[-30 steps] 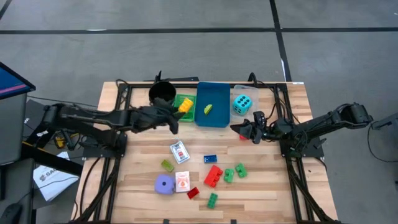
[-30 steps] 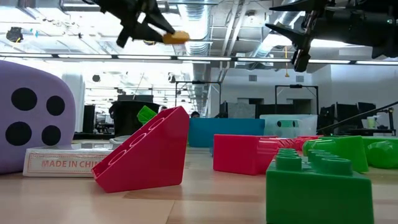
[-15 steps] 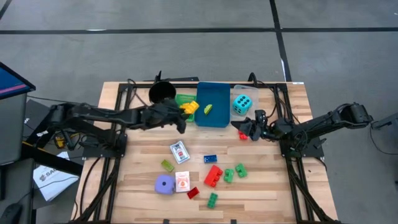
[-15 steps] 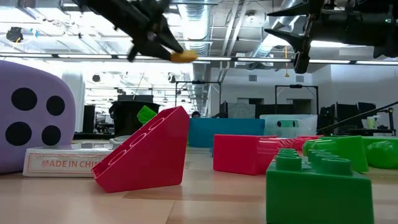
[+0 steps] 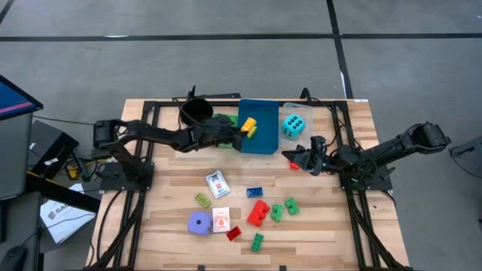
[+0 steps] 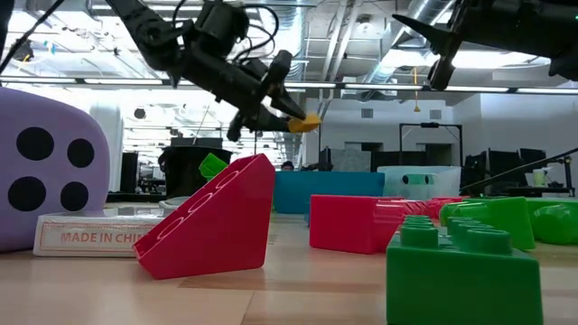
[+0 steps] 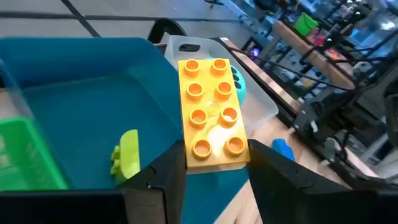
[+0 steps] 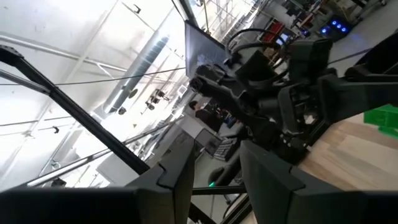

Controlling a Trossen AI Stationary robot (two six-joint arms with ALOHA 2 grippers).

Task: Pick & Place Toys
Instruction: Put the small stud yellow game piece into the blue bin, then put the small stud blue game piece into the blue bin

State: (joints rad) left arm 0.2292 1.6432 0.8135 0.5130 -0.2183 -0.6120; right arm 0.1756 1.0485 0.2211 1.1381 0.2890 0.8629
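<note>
My left gripper [image 5: 239,129] is shut on a yellow brick [image 7: 211,112] that hangs over the blue tray [image 5: 263,143]. A lime piece [image 7: 127,152] lies inside that tray. A cyan die [image 5: 294,126] sits in the clear tray to the right. On the table's near half lie two white card packs [image 5: 217,183], a purple die [image 5: 199,223] and red [image 5: 258,213], green [image 5: 276,211] and blue [image 5: 254,193] bricks. My right gripper [image 5: 295,159] hovers right of the blue tray. Its fingers [image 8: 174,180] stand a little apart with nothing between them. A small red bit [image 5: 294,164] shows by it. My left gripper pinches the yellow brick between its two fingers [image 7: 165,177], at the long sides of the end nearest the wrist [image 7: 214,155]. The fingers come from the table's left, slanting slightly down, and lie along the brick. The brick sticks out ahead of them, studs up, clear of the tray.
A black cup [image 5: 197,111] and a green tray [image 5: 221,120] stand at the far edge left of the blue tray. The clear tray [image 5: 297,113] is at the far right. Bare wood lies between the trays and the scattered toys.
My left gripper has swung toward the table's right edge and gone down, rolling a little. It has carried the yellow brick from over the green tray to over the blue tray. The brick stays held and clear of everything.
</note>
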